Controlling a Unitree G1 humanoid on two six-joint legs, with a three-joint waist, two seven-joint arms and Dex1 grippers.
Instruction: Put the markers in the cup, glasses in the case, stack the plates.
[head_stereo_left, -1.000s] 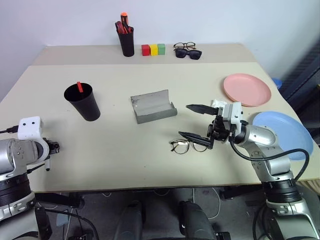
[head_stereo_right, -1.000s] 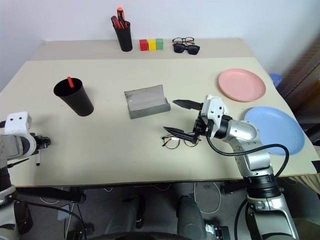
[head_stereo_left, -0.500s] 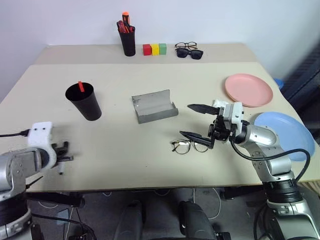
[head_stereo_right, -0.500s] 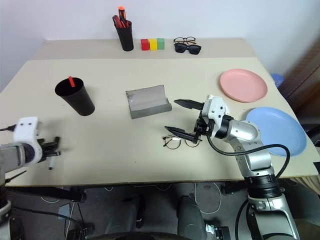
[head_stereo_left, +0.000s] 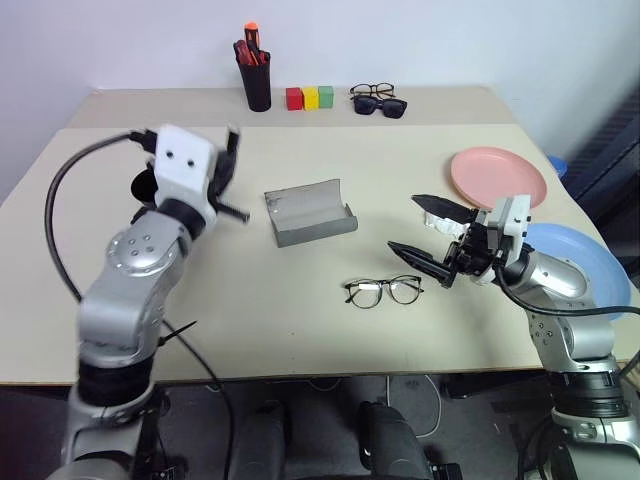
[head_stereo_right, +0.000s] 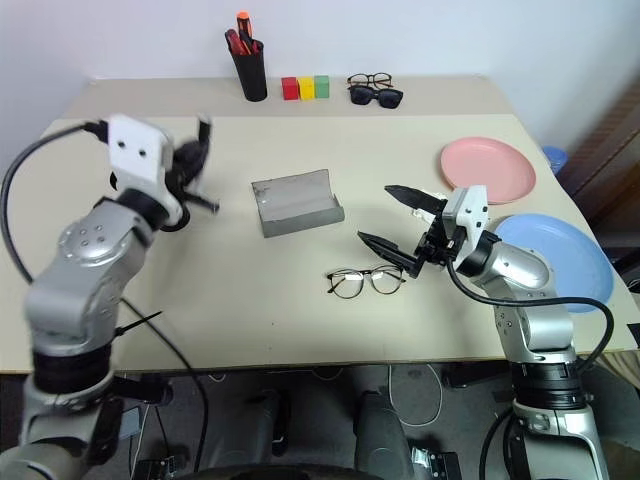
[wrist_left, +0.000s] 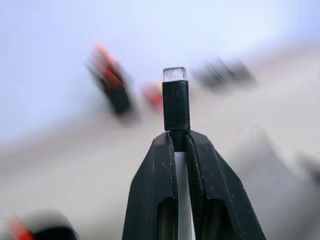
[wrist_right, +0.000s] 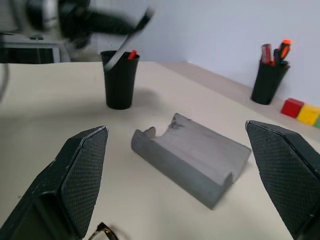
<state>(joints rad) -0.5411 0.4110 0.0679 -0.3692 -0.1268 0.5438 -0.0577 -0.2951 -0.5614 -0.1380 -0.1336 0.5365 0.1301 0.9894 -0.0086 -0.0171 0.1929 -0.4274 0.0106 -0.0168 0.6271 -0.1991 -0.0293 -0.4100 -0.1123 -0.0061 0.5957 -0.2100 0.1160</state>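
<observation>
My left hand (wrist_left: 178, 137) is clamped on a marker (wrist_left: 176, 102), raised beside the cup (wrist_right: 119, 79). My right hand (head_stereo_left: 428, 229) gapes wide, empty, just beside the glasses (head_stereo_left: 383, 291) on the counter (head_stereo_left: 300, 310)

A tall black pen holder (head_stereo_left: 255, 85) with red and orange pens (head_stereo_left: 249, 48) is set at the back of the beige worktop (head_stereo_left: 300, 300). Beside the holder, red, yellow and green blocks (head_stereo_left: 309, 97) are lined up; past them lie thick-framed spectacles (head_stereo_left: 371, 91) and dark sunglasses (head_stereo_left: 380, 106).
</observation>
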